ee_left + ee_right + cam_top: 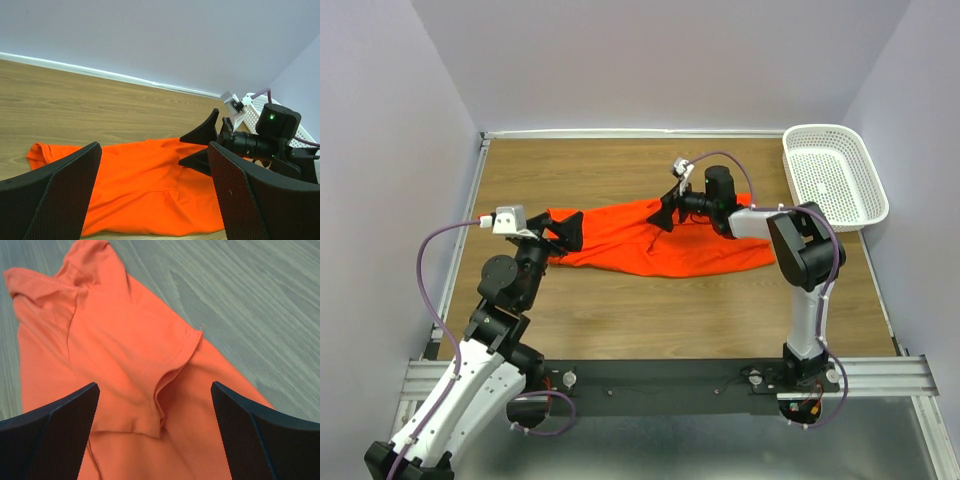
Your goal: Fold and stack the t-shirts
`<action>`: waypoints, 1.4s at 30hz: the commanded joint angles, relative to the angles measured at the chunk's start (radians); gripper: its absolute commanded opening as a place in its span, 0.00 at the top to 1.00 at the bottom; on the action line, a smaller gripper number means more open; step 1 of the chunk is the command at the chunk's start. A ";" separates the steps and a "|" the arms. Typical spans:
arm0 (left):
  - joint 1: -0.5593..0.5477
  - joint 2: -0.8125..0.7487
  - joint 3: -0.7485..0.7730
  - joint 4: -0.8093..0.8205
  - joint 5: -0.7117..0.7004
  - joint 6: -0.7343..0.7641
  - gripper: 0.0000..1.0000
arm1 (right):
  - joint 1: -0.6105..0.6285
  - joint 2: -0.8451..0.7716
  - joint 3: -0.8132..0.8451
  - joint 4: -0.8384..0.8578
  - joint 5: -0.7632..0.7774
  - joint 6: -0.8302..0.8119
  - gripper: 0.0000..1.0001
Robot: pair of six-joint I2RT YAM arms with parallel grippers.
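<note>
While seemingly empty, white basket point(832, 175) at far right; both jaws wide, empty, at orange t-shirt point(650, 245).

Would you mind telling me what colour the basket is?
The basket is white, with a lattice pattern; the top view shows it best.

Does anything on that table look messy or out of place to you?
The orange t-shirt lies rumpled, one sleeve folded over itself rather than flat. The white basket at the far right corner seems to jut past the table edge.
</note>
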 commanded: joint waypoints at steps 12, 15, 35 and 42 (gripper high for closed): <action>0.005 -0.020 0.029 0.013 0.013 0.013 0.05 | -0.003 -0.093 -0.117 -0.118 0.132 -0.078 0.00; 0.005 -0.023 0.027 0.017 0.015 0.012 0.05 | -0.013 -0.154 -0.158 -0.160 0.151 -0.103 0.00; 0.005 -0.016 0.027 -0.047 -0.033 -0.053 0.05 | -0.033 -0.436 -0.149 -0.247 0.259 -0.066 0.00; 0.012 0.063 0.009 -0.116 -0.162 -0.250 0.02 | -0.075 -0.550 -0.013 -0.637 0.148 -0.114 0.00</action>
